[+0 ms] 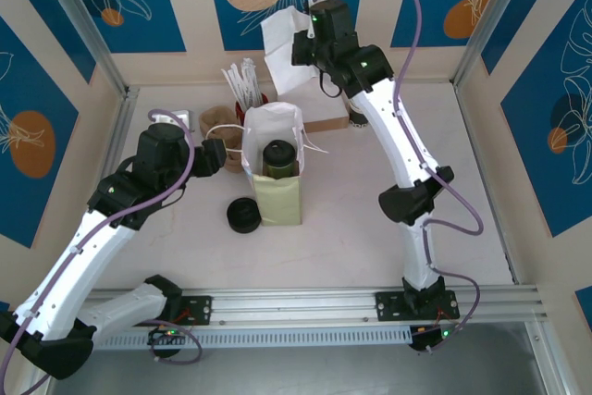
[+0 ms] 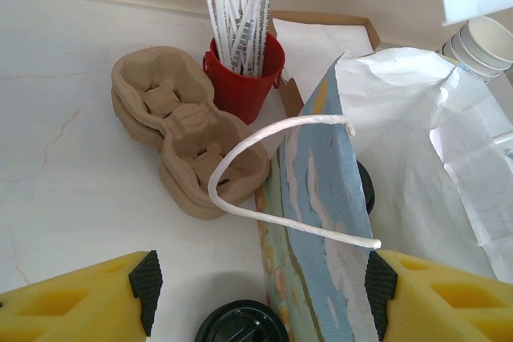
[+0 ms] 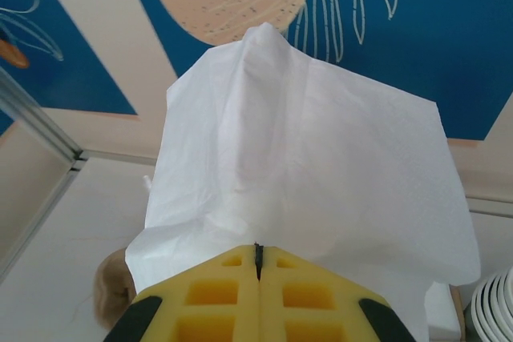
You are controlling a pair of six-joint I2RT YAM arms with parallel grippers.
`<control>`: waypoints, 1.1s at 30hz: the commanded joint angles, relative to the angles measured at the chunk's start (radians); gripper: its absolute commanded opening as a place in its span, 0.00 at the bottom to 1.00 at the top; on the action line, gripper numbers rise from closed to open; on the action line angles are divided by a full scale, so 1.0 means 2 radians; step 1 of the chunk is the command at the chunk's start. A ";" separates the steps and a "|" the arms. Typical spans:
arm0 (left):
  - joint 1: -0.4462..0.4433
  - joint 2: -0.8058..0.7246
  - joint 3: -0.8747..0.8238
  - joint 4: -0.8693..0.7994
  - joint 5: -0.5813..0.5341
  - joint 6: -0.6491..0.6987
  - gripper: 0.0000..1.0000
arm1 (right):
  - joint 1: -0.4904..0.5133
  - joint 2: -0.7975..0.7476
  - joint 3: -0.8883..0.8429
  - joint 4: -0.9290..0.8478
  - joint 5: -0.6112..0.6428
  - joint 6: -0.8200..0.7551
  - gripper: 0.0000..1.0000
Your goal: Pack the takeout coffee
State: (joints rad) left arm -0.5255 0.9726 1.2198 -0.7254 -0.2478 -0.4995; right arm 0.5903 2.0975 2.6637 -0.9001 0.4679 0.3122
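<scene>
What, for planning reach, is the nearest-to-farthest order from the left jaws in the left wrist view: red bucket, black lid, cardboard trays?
1. Black lid, at the bottom edge.
2. Cardboard trays, left of centre.
3. Red bucket, behind the trays.

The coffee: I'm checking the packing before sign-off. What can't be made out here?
Top view: the bag hides the coffee below its lid and upper wall.
Left wrist view: the bag's side covers the coffee except a dark sliver.
Right wrist view: the napkin, pinched in the right gripper, blocks what lies behind it.
</scene>
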 commanded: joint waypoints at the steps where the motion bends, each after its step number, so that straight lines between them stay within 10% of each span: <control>1: 0.004 0.002 0.008 -0.005 -0.016 -0.005 0.70 | 0.029 -0.044 -0.002 -0.034 0.029 -0.006 0.00; 15: 0.004 0.004 0.021 -0.011 -0.043 0.008 0.71 | 0.155 -0.141 -0.088 -0.122 0.094 0.103 0.00; 33: 0.004 -0.022 0.012 -0.029 -0.051 0.007 0.71 | 0.175 -0.151 -0.300 -0.062 0.048 0.212 0.00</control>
State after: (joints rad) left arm -0.5255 0.9451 1.2278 -0.7563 -0.3271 -0.4950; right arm 0.9447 1.7756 2.0808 -1.0737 0.5755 0.6907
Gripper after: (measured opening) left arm 0.709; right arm 0.061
